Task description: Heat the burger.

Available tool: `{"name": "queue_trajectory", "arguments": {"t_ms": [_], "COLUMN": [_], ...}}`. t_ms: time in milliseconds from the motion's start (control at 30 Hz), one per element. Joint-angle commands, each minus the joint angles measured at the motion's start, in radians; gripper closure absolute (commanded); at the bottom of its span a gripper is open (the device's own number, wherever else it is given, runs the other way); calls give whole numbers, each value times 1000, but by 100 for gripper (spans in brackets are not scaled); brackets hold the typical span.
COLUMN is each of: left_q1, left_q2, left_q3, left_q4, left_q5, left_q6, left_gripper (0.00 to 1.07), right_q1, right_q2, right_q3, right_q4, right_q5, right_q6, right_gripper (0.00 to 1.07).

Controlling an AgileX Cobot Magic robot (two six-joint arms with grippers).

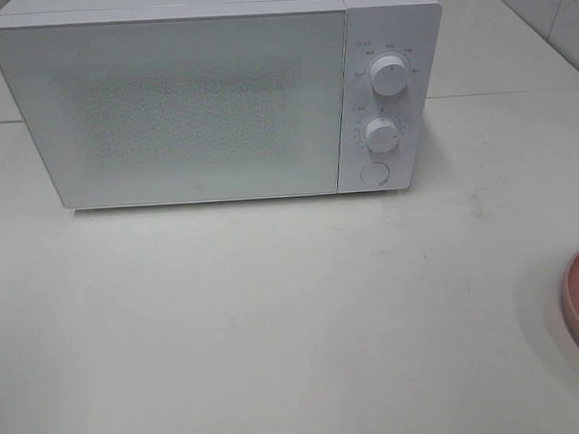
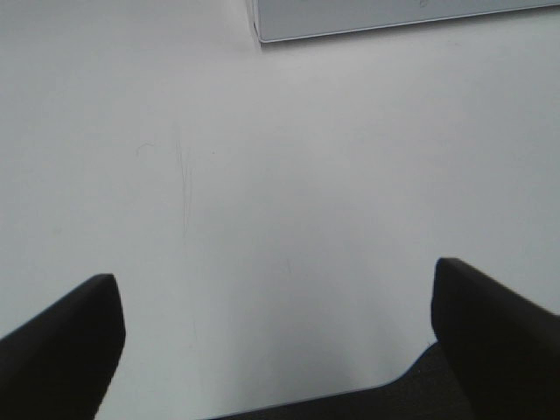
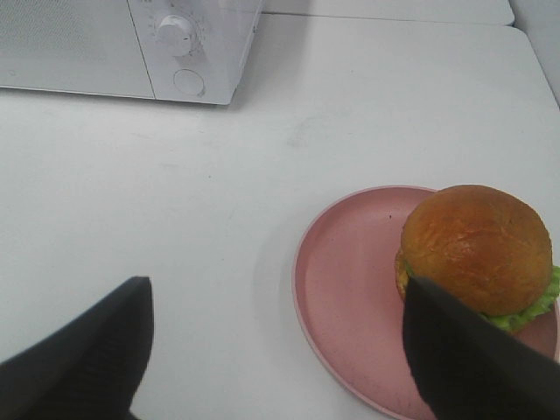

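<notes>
- The burger [image 3: 477,248] sits on a pink plate [image 3: 346,262], off-centre on it, lettuce showing under the bun.
- The plate lies at the right edge of the white table [image 1: 275,323], well apart from the microwave [image 1: 169,107].
- The microwave stands along the table's far edge, door closed.
- Left gripper [image 2: 276,328]: jaws spread, holding nothing, over bare table.
- Right gripper [image 3: 276,350]: jaws spread, empty, one finger in front of the burger.
</notes>
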Motion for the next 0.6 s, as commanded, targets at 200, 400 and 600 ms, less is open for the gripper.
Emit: {"name": "queue_trajectory", "arguments": {"t_ms": [200, 400, 600], "left_q1": [-7, 29, 118], "left_q2": [-8, -91, -258], "left_q3": [2, 2, 2], "left_q4": [-7, -6, -6], "left_q5": [-2, -2, -2], "left_q6": [-3, 1, 1], "left_gripper": [20, 20, 20], "right_q1": [-7, -7, -7], "right_q2": [-26, -26, -26], "right_q3": [2, 2, 2], "right_q4": [4, 4, 4], "right_q5": [-1, -1, -1], "right_q6": [-6, -6, -6], "right_gripper": [32, 32, 32]}}
